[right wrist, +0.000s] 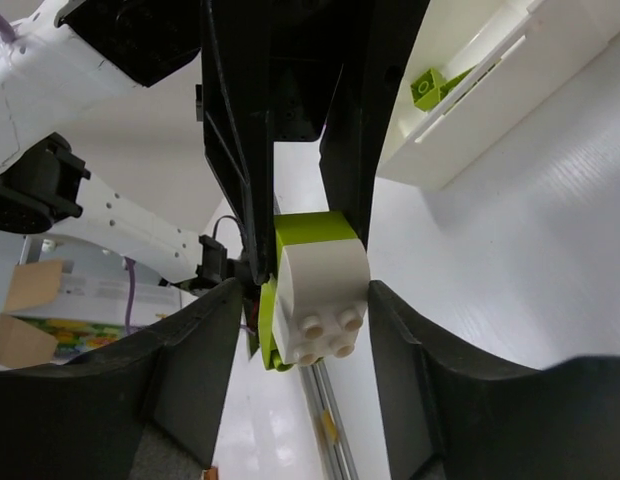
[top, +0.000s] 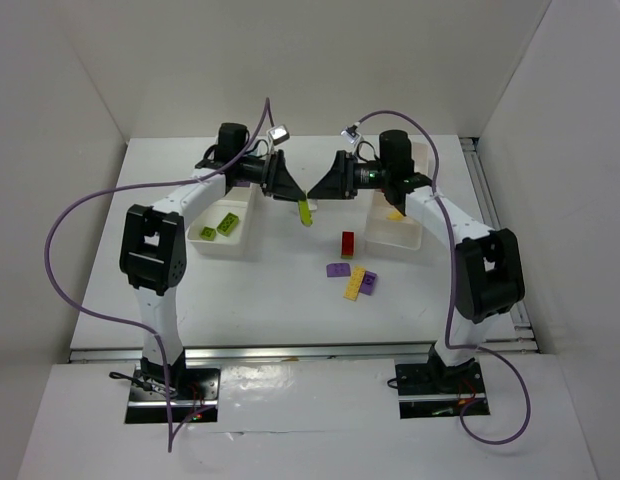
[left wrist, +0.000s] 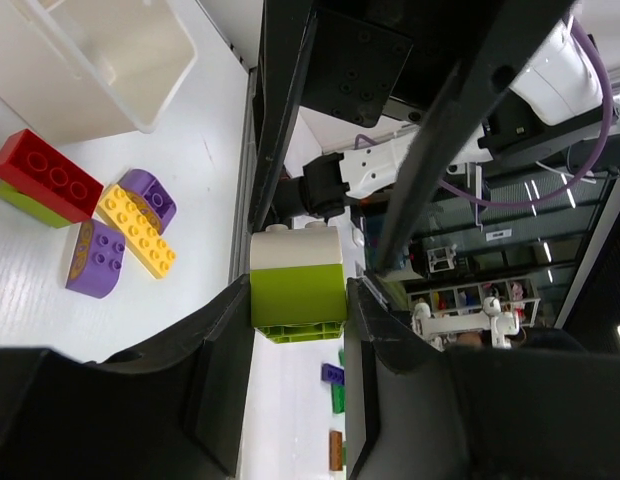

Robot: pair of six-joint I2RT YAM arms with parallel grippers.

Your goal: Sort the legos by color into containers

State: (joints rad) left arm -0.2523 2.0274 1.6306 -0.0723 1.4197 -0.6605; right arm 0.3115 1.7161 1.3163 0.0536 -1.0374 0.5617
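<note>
Left fingers (left wrist: pixel 215 345) clamp the lime brick (left wrist: pixel 298 295) in mid-air above the worktop (top: pixel 280 295), right fingers (right wrist: pixel 190 345) flank its white cap (right wrist: pixel 320 300) (grip cannot be told): an uneven pull can drop either piece.

table (top: pixel 270 300): white, carrying everything | left tray (top: pixel 222 252), right tray (top: pixel 390 241): sitting toward far edge | red brick (top: pixel 347 243), yellow brick (top: pixel 356 282), purple bricks (top: pixel 338 270): lying loose mid-table, right of centre

The left tray (top: pixel 230 250) and right tray (top: pixel 392 240) sat on the counter (top: pixel 270 305). At least three bricks (top: pixel 228 223) lay in the left tray, one brick (top: pixel 395 213) in the right. Four bricks (top: pixel 355 282) lay together between the trays, nearer the right one. A stacked brick (top: pixel 305 211) hung above, behind them.
</note>
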